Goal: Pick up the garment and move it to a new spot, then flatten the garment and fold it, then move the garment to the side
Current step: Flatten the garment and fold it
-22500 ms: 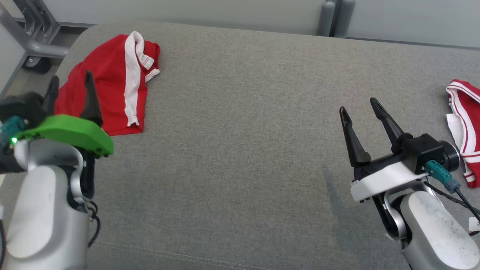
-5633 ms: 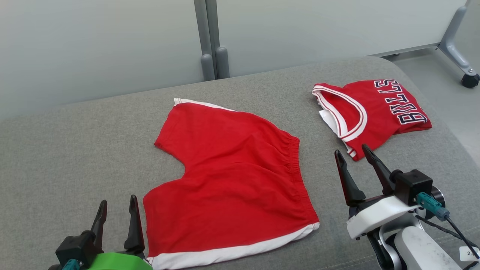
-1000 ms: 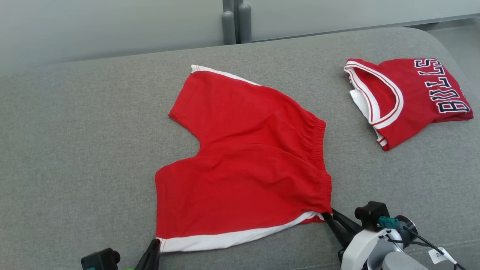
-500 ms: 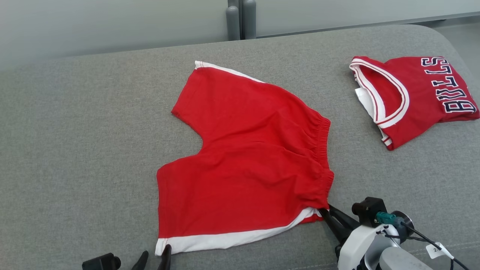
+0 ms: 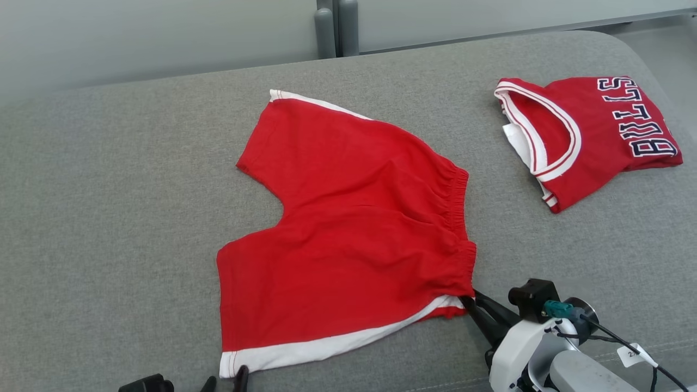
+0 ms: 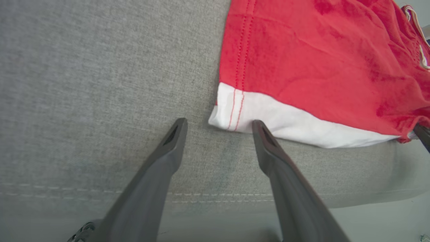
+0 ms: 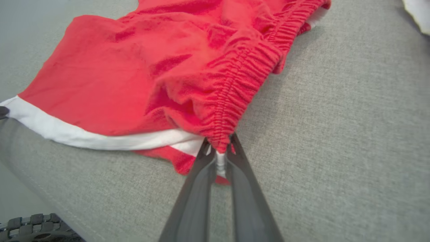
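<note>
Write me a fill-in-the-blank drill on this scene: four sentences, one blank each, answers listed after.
1. The right tool is shut on the elastic ____ of the red shorts.
2. The left tool is ____, close to the shorts' white-hemmed corner.
3. The lettering on the folded jersey reads ____.
4. Both garments lie on a ____ fabric surface.

Missing words: waistband, open, BULLS, grey.

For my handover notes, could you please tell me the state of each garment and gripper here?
Red shorts: spread flat on the grey cushion, unfolded.
Jersey: folded, apart from the shorts.
Left gripper: open, empty, beside the white hem corner.
Right gripper: shut on the shorts' waistband corner.
</note>
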Controlling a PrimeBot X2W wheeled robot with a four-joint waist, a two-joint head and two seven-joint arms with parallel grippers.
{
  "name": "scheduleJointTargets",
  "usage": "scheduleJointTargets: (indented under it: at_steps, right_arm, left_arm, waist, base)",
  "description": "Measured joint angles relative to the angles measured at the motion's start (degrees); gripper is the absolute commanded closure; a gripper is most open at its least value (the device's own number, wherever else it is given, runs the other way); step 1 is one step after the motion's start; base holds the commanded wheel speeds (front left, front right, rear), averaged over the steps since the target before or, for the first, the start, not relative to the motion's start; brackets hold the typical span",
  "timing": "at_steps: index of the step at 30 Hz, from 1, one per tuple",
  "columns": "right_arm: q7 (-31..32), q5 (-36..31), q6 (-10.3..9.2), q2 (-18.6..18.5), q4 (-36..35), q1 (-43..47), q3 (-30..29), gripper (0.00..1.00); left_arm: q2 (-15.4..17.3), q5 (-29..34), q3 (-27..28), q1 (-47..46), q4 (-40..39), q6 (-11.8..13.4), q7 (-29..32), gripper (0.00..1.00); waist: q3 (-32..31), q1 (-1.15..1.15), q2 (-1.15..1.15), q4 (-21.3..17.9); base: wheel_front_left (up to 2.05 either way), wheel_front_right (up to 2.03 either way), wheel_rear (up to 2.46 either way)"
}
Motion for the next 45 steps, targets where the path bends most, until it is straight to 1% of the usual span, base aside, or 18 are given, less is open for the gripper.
scheduleJointTargets:
  at_steps: [5,6,7,8,10,12,13,15,18,19,20,27,32,37,42,45]
  right_arm:
    - [0.0,0.2,0.04,-0.7,-0.1,0.0,-0.2,1.00]
    - [0.0,0.4,0.05,-0.8,-0.1,0.0,-0.5,1.00]
    - [0.0,0.5,0.05,-0.9,-0.2,0.0,-0.6,1.00]
    - [0.0,0.5,0.05,-1.1,-0.2,0.0,-0.7,1.00]
    - [0.0,0.5,0.05,-1.1,-0.3,0.0,-0.7,1.00]
    - [0.0,0.5,0.05,-1.1,-0.4,0.0,-0.8,1.00]
    - [0.0,0.5,0.05,-1.1,-0.4,0.0,-0.8,1.00]
    - [0.0,0.5,0.05,-1.1,-0.5,0.0,-0.9,1.00]
    - [0.0,0.5,0.05,-1.1,-0.7,0.0,-0.9,1.00]
    - [0.0,0.5,0.05,-1.1,-0.8,-0.1,-0.9,1.00]
    - [0.0,0.5,0.05,-1.1,-0.9,-0.1,-0.9,1.00]
    - [0.0,0.5,0.05,-1.2,-1.1,-0.1,-0.8,1.00]
    - [0.0,1.0,0.05,-1.3,-2.6,-0.1,-2.9,1.00]
    - [0.0,1.0,0.05,-1.9,-5.1,-0.1,-5.3,1.00]
    - [0.0,1.0,0.05,-3.4,-7.4,0.1,-5.3,1.00]
    - [-0.1,1.0,0.05,-4.1,-8.4,0.9,-4.2,1.00]
  left_arm:
    - [-0.1,-0.3,-0.1,-0.8,0.2,-0.1,-0.5,0.00]
    - [-0.1,-0.3,-0.2,-1.1,0.2,-0.1,-0.5,0.09]
    - [-0.1,-0.3,-0.3,-1.3,0.3,-0.1,-0.5,0.49]
    - [-0.1,-0.3,-0.3,-1.4,0.4,-0.1,-0.5,0.68]
    - [-0.1,-0.3,-0.6,-1.6,0.6,-0.2,-0.5,1.00]
    - [-0.1,-0.3,-1.2,-1.7,1.2,-0.6,-0.4,1.00]
    - [-0.1,-0.3,-1.6,-1.7,1.5,-0.7,0.0,0.96]
    - [-0.2,-0.3,-2.1,-1.7,1.8,-0.7,0.3,0.82]
    - [-0.2,-0.3,-2.3,-1.8,2.0,-1.0,0.3,0.79]
    - [-0.2,-0.3,-2.4,-1.8,2.1,-1.1,0.3,0.82]
    - [-0.2,-0.3,-2.5,-2.0,2.4,-1.1,0.3,1.00]
    - [-0.4,-0.3,-2.2,-3.0,2.5,-1.6,-0.7,1.00]
    - [-0.2,0.0,-0.1,-4.7,-0.4,-2.0,-3.9,1.00]
    - [0.0,0.5,0.9,-6.0,-3.6,-2.7,-6.5,1.00]
    - [0.1,0.8,1.7,-6.1,-6.1,-3.0,-8.4,1.00]
    - [0.1,0.9,1.8,-6.1,-7.7,-3.1,-9.3,1.00]
  waist:
    - [0.1,0.00,0.00,-1.0]
    - [0.2,0.00,0.00,-1.2]
    - [0.2,0.00,0.00,-1.2]
    - [0.2,0.00,0.00,-1.3]
    - [0.3,0.00,0.00,-1.4]
    - [0.3,0.00,0.00,-1.4]
    - [0.3,0.00,0.00,-1.4]
    - [0.3,0.00,0.00,-1.4]
    - [0.2,0.00,0.00,-1.3]
    - [0.2,0.00,0.00,-1.2]
    - [0.2,0.00,0.00,-1.2]
    - [-0.2,0.00,0.00,-1.0]
    - [-0.7,0.00,0.00,-0.9]
    - [-1.5,0.00,0.00,-0.9]
    - [-2.7,0.00,0.00,-1.0]
    - [-3.3,0.00,0.00,-1.2]
  base:
    - [0.00,0.00,0.00]
    - [0.00,0.00,0.00]
    - [0.00,0.00,0.00]
    - [0.00,0.00,0.00]
    - [0.00,0.00,0.00]
    - [0.00,0.00,0.00]
    - [0.00,0.00,0.00]
    - [0.00,0.00,0.00]
    - [0.00,0.00,0.00]
    - [0.00,0.00,0.00]
    - [0.00,0.00,0.00]
    - [0.00,0.00,0.00]
    - [0.00,0.00,0.00]
    - [0.00,0.00,0.00]
    - [0.00,0.00,0.00]
    - [0.00,0.00,0.00]
